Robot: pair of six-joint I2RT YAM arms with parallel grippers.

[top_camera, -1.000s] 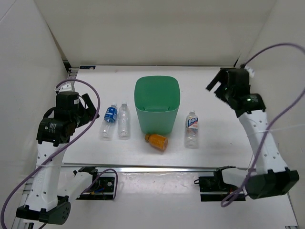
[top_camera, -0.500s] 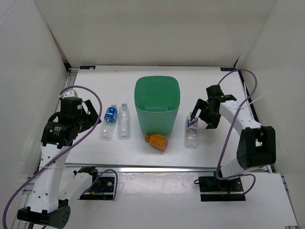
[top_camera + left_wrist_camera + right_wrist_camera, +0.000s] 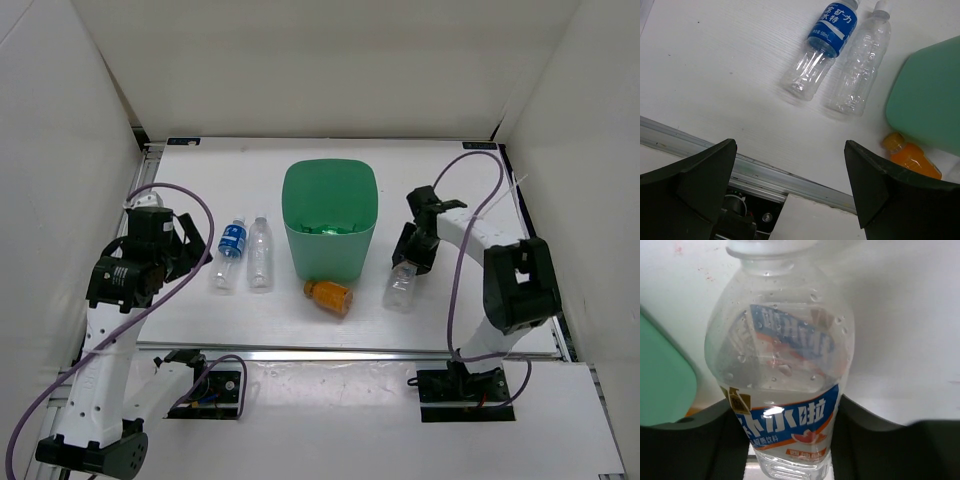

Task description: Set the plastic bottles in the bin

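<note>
The green bin (image 3: 330,258) stands mid-table, and its wall shows in both wrist views (image 3: 925,95) (image 3: 662,382). Left of it lie a clear bottle with a blue label (image 3: 229,255) (image 3: 826,50) and a plain clear bottle (image 3: 260,254) (image 3: 860,65). An orange bottle (image 3: 330,296) (image 3: 912,157) lies at the bin's front. My right gripper (image 3: 408,255) (image 3: 787,440) is shut on the clear bottle with a white-blue label (image 3: 400,287) (image 3: 785,380), right of the bin. My left gripper (image 3: 185,245) (image 3: 790,165) hangs open, empty, left of the two bottles.
An aluminium rail (image 3: 340,352) (image 3: 690,142) runs along the table's front edge. White walls close in the back and both sides. A purple cable (image 3: 470,200) loops over the right arm. Something shiny lies at the bin's bottom (image 3: 325,230).
My right arm swung down from the back right corner to the white-blue label bottle and closed on it; the bottle has tilted slightly. My left arm shifted a little.
</note>
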